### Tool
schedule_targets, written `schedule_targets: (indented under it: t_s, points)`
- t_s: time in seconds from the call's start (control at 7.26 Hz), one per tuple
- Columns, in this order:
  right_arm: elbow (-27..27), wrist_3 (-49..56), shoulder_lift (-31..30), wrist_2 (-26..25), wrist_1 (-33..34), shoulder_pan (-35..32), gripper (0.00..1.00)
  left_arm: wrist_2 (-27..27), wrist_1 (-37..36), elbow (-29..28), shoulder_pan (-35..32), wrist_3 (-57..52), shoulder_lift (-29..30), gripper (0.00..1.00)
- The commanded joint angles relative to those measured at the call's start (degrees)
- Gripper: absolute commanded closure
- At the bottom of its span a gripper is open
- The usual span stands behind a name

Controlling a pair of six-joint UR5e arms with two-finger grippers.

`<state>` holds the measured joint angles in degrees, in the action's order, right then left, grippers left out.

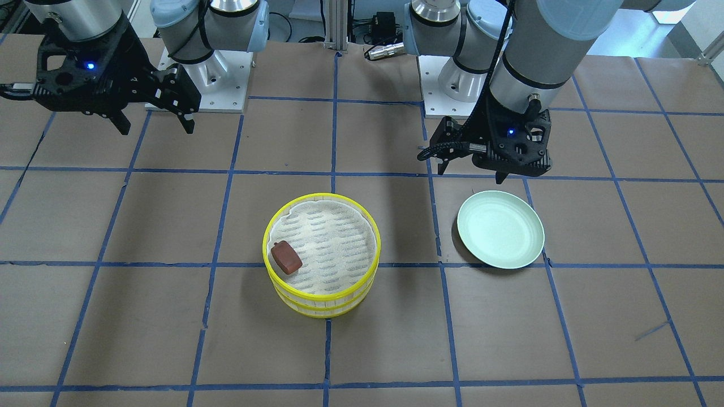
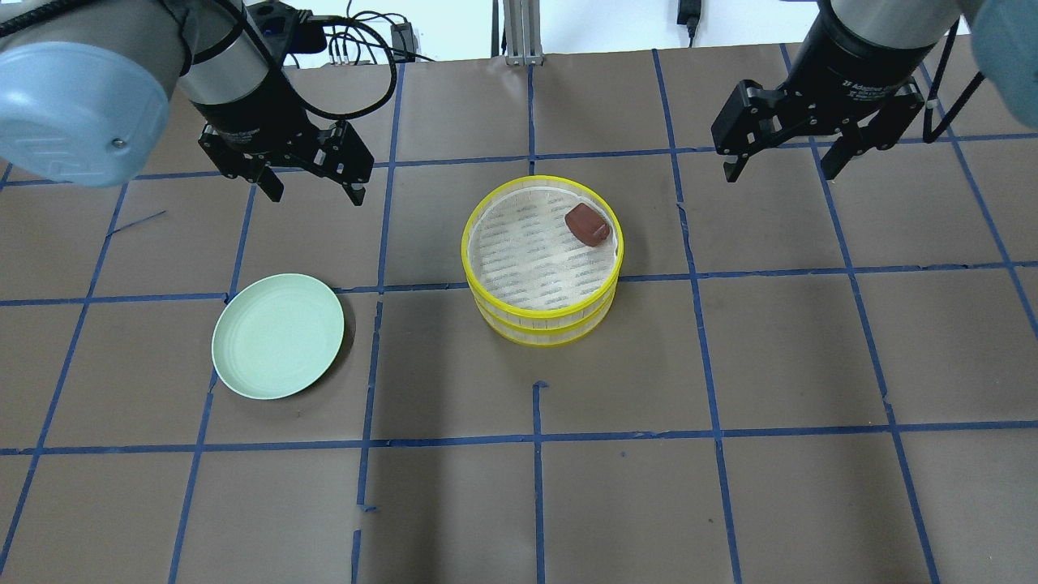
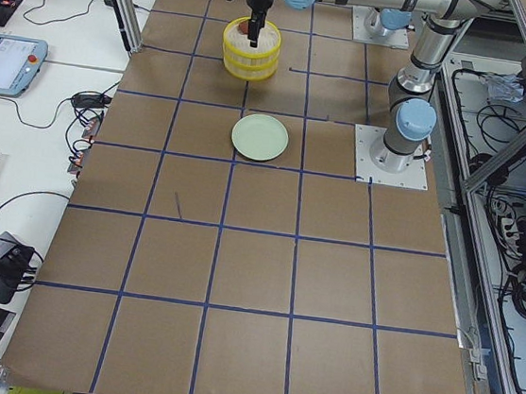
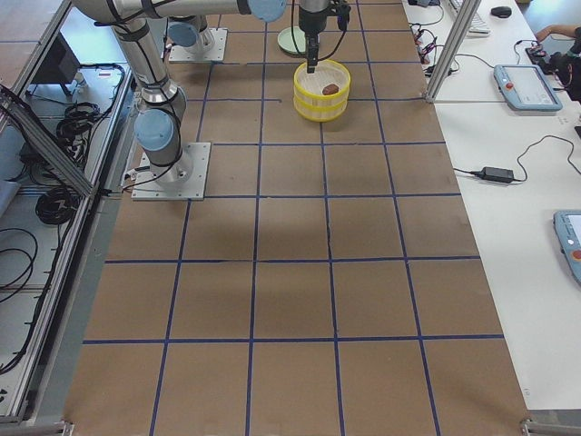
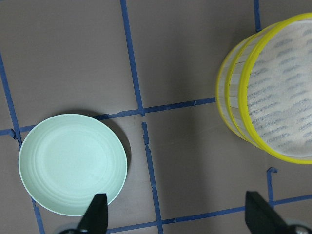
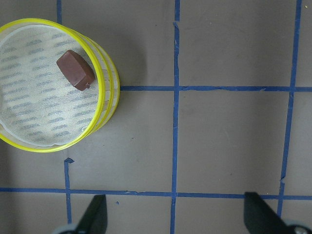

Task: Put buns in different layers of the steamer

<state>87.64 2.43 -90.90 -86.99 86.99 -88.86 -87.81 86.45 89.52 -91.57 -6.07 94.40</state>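
— Where is the brown bun (image 2: 587,225) seen?
— At two o'clock, seen from the robot's side, in the upper steamer layer (image 2: 527,259). The left gripper (image 2: 315,195) and right gripper (image 2: 780,172) are spread, empty. The stack (image 2: 542,324) could be knocked by a low sweep.

Table (image 2: 811,365): brown paper cover, blue tape grid.
Directly on it:
- stack of two round yellow-rimmed steamer trays (image 2: 542,323), near centre, over tape crossing
- round pale green plate (image 2: 278,336), on robot's left, well apart from stack, over tape crossing
- white metal arm base plate (image 1: 226,93), robot side
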Motion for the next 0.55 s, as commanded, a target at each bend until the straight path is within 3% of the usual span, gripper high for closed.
schedule_targets:
  t_s: [0.0,0.41]
  points:
    - [0.1,-0.7,1.1,-0.4,2.6,-0.1,0.00,-0.3,0.1,0.0,0.4,-0.4,-0.1,0.00]
    - [0.4,-0.3,0.3,-1.4,0.9,-0.3,0.00,-0.4,-0.2,-0.1,3.3,-0.9,-0.9,0.00]
